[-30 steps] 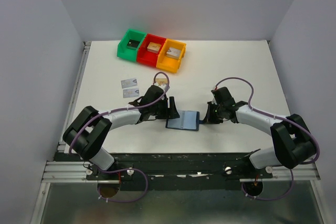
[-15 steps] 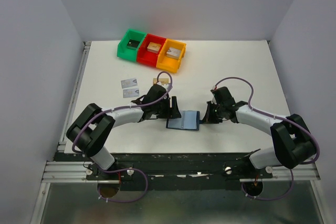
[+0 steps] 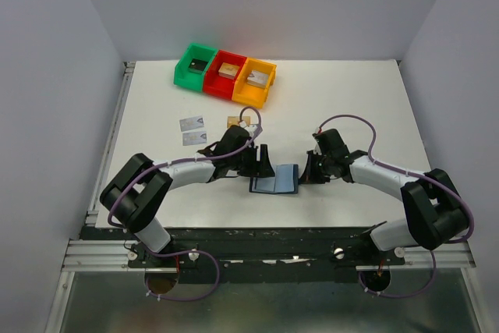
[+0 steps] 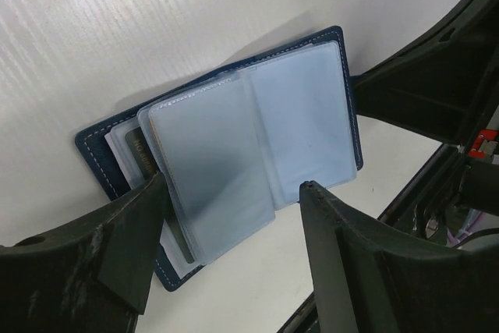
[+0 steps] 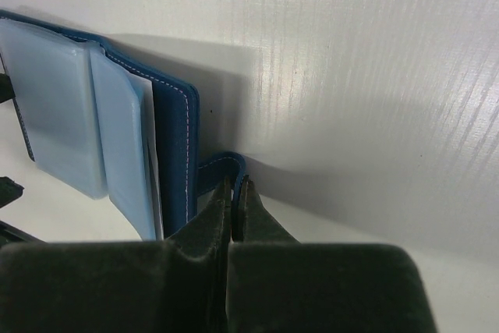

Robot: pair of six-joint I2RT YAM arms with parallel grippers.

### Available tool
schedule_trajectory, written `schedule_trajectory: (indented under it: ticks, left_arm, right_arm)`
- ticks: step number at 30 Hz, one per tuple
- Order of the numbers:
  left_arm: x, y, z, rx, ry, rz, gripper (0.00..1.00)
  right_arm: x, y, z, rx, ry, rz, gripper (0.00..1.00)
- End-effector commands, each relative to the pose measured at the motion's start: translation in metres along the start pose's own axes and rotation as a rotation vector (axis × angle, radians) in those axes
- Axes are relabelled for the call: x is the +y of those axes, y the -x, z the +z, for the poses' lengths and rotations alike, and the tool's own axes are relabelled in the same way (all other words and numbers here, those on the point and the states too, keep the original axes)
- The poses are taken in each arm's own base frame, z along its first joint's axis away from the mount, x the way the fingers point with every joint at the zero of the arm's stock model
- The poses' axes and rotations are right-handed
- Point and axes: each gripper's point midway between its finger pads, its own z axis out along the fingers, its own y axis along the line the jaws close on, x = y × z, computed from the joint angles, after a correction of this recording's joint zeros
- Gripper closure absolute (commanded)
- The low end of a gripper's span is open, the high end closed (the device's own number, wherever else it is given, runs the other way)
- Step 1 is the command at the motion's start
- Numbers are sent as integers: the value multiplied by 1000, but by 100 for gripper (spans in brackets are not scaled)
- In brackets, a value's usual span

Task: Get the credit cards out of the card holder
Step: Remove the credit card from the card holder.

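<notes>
The navy card holder [image 3: 274, 182] lies open on the white table, its clear sleeves [image 4: 249, 138] fanned upward. The edge of a dark credit card [image 4: 143, 157] shows in a pocket under the left sleeves. My left gripper [image 3: 261, 163] is open, its fingers straddling the near edge of the sleeves [image 4: 232, 185] without pinching them. My right gripper [image 5: 236, 185] is shut on the holder's strap tab [image 5: 222, 163] at the cover's right edge [image 5: 175, 146]. Two silver cards [image 3: 191, 123] [image 3: 192, 138] and a tan one [image 3: 238, 122] lie loose on the table to the left.
Green [image 3: 183, 74], red [image 3: 218, 87] and orange [image 3: 248, 97] bins stand in a row at the back, each with a small block inside. The table's raised rail [image 3: 117, 138] runs along the left side.
My left gripper has slid right onto the holder's left half, uncovering the tan card behind it. The holder has shifted slightly right. The right gripper has not moved.
</notes>
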Motion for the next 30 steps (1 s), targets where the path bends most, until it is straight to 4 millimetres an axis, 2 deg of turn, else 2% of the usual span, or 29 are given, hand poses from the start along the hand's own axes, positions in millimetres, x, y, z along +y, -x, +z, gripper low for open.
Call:
schedule_trajectory:
  ticks: [1, 9, 19, 30]
  left_arm:
    - [-23, 5, -4, -17, -86, 60, 25]
    - [-34, 7, -5, -23, -110, 106, 24]
    - [-62, 6, -4, -6, -159, 221, 24]
    - [-71, 5, -2, 2, -164, 265, 23]
  right_arm:
    - [1, -2, 3, 8, 18, 12, 100]
    - [0, -3, 3, 7, 14, 14, 100]
    - [0, -1, 0, 3, 9, 10, 100]
    - [-1, -1, 1, 2, 6, 7, 100]
